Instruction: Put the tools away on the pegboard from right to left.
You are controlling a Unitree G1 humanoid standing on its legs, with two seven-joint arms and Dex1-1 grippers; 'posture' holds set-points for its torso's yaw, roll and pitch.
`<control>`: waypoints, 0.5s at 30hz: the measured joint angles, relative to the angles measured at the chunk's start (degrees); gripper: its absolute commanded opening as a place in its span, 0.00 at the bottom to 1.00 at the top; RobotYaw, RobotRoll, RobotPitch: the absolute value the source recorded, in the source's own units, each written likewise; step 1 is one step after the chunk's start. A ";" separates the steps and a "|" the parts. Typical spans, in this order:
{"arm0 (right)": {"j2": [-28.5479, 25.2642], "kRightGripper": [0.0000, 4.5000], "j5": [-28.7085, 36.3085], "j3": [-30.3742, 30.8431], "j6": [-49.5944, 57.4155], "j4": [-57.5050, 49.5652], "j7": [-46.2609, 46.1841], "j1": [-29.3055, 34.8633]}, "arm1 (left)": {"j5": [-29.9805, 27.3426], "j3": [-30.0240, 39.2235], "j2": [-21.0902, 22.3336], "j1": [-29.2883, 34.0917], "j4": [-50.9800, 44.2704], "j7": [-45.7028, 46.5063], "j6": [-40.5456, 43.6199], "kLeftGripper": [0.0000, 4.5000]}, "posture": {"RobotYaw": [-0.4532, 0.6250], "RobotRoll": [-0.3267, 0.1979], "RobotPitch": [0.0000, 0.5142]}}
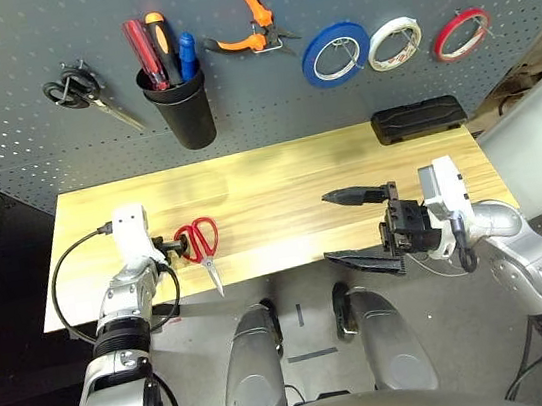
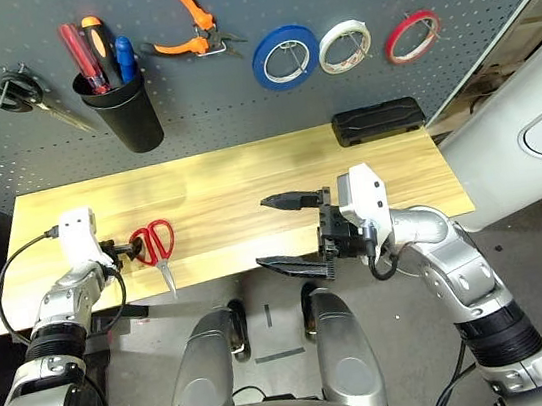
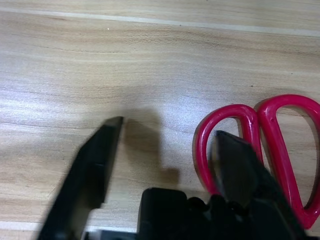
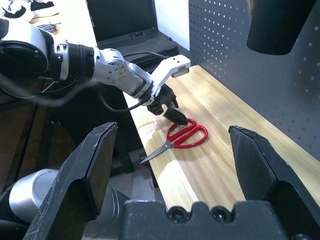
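Red-handled scissors point(image 1: 199, 243) on tbl point(image 1: 271, 203); L jaws point(image 3: 167, 165) open, R jaws point(image 4: 175, 160) wide.

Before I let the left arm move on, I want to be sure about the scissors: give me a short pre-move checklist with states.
Left gripper open: ok
Right gripper open and free: ok
Red-handled scissors on the pegboard: not ok, on the table
Orange-handled pliers hung: ok
Thin red tape ring hung: ok
Left gripper's grip on scissors: not ok, not closed

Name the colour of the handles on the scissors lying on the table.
Red, clearest in the left wrist view.
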 measured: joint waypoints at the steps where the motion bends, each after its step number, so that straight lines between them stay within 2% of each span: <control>1: 0.00 1.00 0.07 -0.02 0.01 0.00 -0.04 -0.02 | 0.00 0.00 0.00 0.19 -0.14 -0.04 -0.05 0.54 | 0.31 0.62 0.54; 7: -0.02 1.00 0.30 -0.16 -0.01 0.13 -0.08 -0.49 | 0.01 -0.14 -0.34 2.42 -3.60 -0.49 0.70 0.03 | 0.32 0.62 0.53; 15: -0.15 1.00 0.22 -0.22 -1.19 2.24 0.90 -1.86 | -0.15 -0.13 -1.29 5.33 -10.94 -0.81 3.45 0.01 | 0.35 0.62 0.48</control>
